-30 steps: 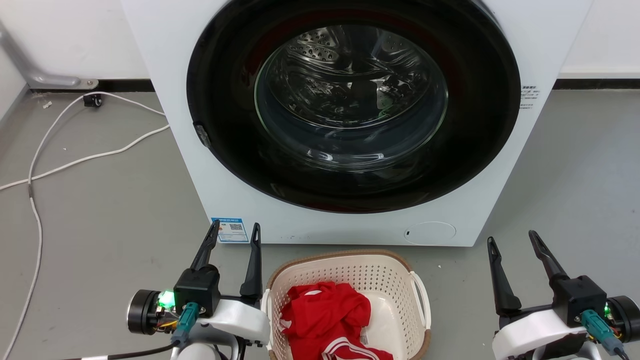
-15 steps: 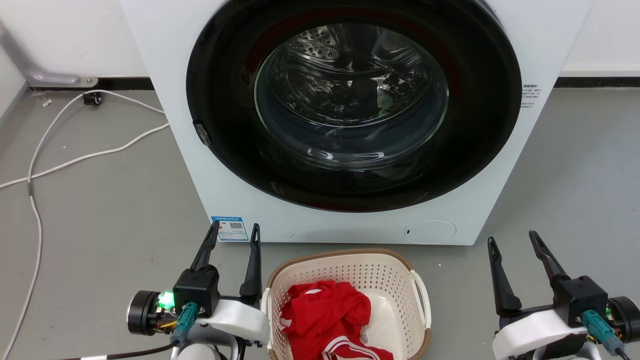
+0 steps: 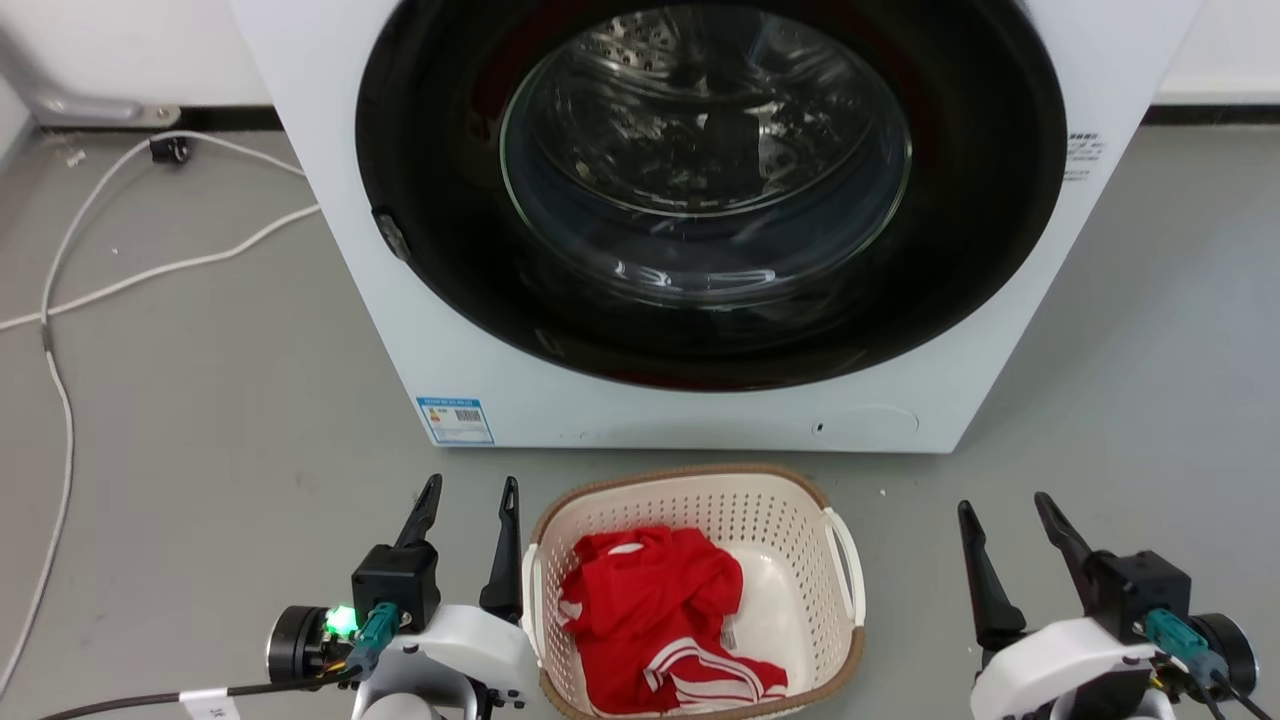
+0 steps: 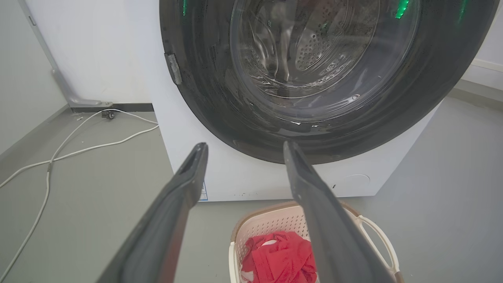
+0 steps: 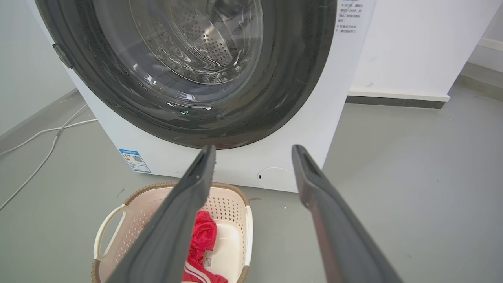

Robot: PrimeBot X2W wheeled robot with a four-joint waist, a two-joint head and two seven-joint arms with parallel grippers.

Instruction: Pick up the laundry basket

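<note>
The laundry basket point(image 3: 780, 520) sits on the grey floor just in front of the washing machine, cream with perforated walls, a brown rim and white side handles. It holds a red garment with white stripes point(image 3: 655, 615). My left gripper point(image 3: 471, 492) stands open just left of the basket, above floor level, with nothing between its fingers. My right gripper point(image 3: 1006, 508) is open too, well to the basket's right. The left wrist view has the basket point(image 4: 271, 224) below the open fingers point(image 4: 184, 184). In the right wrist view the basket point(image 5: 228, 204) lies at the lower left.
A white front-loading washing machine point(image 3: 320, 230) with a dark round glass door point(image 3: 700, 160) stands directly behind the basket. White cables point(image 3: 60, 300) trail over the floor at the left. A white wall and dark skirting run behind. Bare floor lies to both sides.
The whole head view has shifted: machine and basket sit higher in the picture and more of the basket shows, so the camera tilted down. Both grippers remain open beside the basket.
</note>
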